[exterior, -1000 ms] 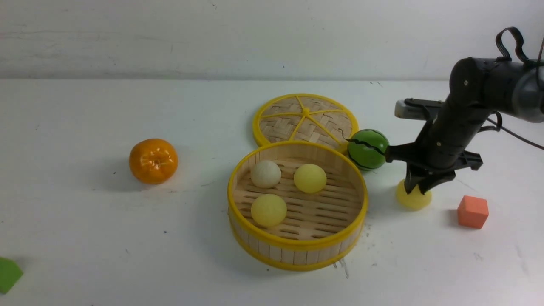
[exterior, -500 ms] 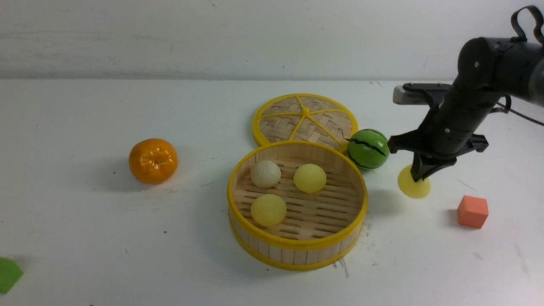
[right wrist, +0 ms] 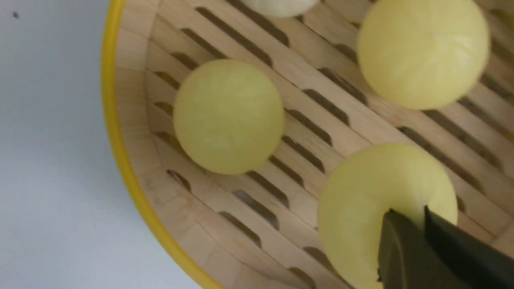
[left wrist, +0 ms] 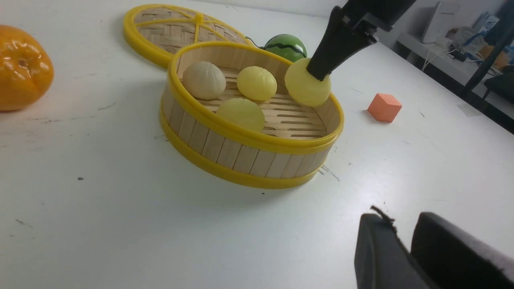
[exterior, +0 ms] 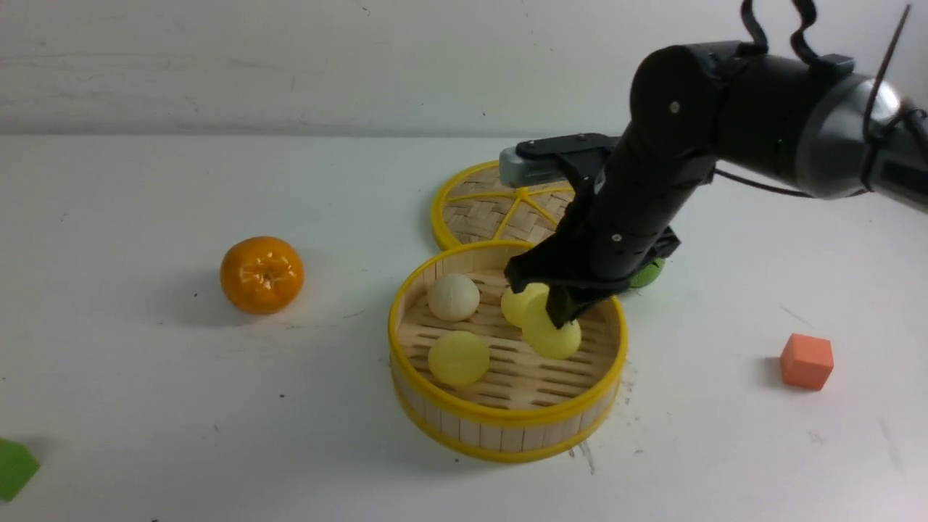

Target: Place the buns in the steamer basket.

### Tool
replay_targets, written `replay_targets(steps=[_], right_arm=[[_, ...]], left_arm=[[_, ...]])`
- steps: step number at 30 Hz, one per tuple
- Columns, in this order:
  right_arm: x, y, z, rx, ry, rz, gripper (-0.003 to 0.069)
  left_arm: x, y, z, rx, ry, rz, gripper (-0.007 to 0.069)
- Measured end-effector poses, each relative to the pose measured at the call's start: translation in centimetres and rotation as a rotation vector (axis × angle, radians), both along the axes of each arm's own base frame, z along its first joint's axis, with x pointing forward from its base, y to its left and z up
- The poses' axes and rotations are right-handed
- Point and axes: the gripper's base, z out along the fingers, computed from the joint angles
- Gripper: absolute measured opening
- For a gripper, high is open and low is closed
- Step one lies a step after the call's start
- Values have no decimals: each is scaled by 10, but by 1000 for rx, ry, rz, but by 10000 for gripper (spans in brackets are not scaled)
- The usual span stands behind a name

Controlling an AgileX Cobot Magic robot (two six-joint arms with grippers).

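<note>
- Since half a second ago, the right gripper (exterior: 562,317) has swung away from the table beside the green striped ball (left wrist: 286,45). It has carried the last bun (exterior: 555,335) over the steamer basket (exterior: 507,419).
- Its fingers (right wrist: 401,249) are pinched narrow on that pale yellow bun's upper edge, so the bun hangs tilted, inside the ring, over the right half.
- I'd say that spot is chosen because the slats there are bare. The off-white bun (exterior: 453,296) and two yellow buns (exterior: 458,357) fill the rest.
- The right wrist view shows the fingertips biting the bun's edge, with open slats beneath it.
- The left wrist view shows the bun at about rim height, not yet resting, and the upper part of the ball. From the front the arm hides most of the ball.
- The left gripper (left wrist: 405,249) is held well above the table in front of the basket, its fingers close together on nothing.
</note>
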Motion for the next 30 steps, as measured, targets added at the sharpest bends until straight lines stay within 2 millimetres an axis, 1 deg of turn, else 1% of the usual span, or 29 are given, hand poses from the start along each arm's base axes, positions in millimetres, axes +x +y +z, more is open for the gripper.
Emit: replay_targets(steps=[1,3,5,7,8,10,11,12,13,14,15,16,18,19,20,21,22,23,24,25,26,27,29,30], right_arm=[[0,2,-1,0,-4,0,9],[5,8,-15,-11,-10,-10,31],[8,10,-26,-19,0,-13,65],[9,11,-30,-24,10,-16,92],[10,11,-35,-27,25,-29,159],[9,11,-36,-23,38,-50,255],[9,11,-36,-21,39,-53,255],[8,11,-33,-15,54,-81,352],[6,10,-31,-13,67,-101,394],[6,10,-29,-11,63,-101,405],[0,7,-18,-5,87,-136,484],[-5,5,-8,-1,93,-149,515],[-18,-1,17,-5,93,-152,544],[-19,-1,17,-13,98,-150,544],[-38,-7,45,-45,67,-136,533],[-39,-7,45,-54,68,-134,533],[-56,-9,66,-79,14,-117,497],[-68,-11,78,-84,-18,-108,464],[-83,-10,85,-97,-44,-89,426],[-92,-12,93,-95,-65,-81,391],[-98,-12,96,-98,-74,-76,374],[-118,-13,104,-96,-92,-49,309],[-142,-18,113,-83,-108,-23,213],[-151,-20,114,-81,-108,-12,176]], left_arm=[[0,0,0,0,0,0,127],[0,0,0,0,0,0,127],[0,0,0,0,0,0,128],[0,0,0,0,0,0,128],[0,0,0,0,0,0,129],[0,0,0,0,0,0,132],[0,0,0,0,0,0,132],[0,0,0,0,0,0,134],[0,0,0,0,0,0,135],[0,0,0,0,0,0,136],[0,0,0,0,0,0,139],[0,0,0,0,0,0,141],[0,0,0,0,0,0,143],[0,0,0,0,0,0,143],[0,0,0,0,0,0,144],[0,0,0,0,0,0,145],[0,0,0,0,0,0,144],[0,0,0,0,0,0,146],[0,0,0,0,0,0,146],[0,0,0,0,0,0,147],[0,0,0,0,0,0,147],[0,0,0,0,0,0,147],[0,0,0,0,0,0,147],[0,0,0,0,0,0,149]])
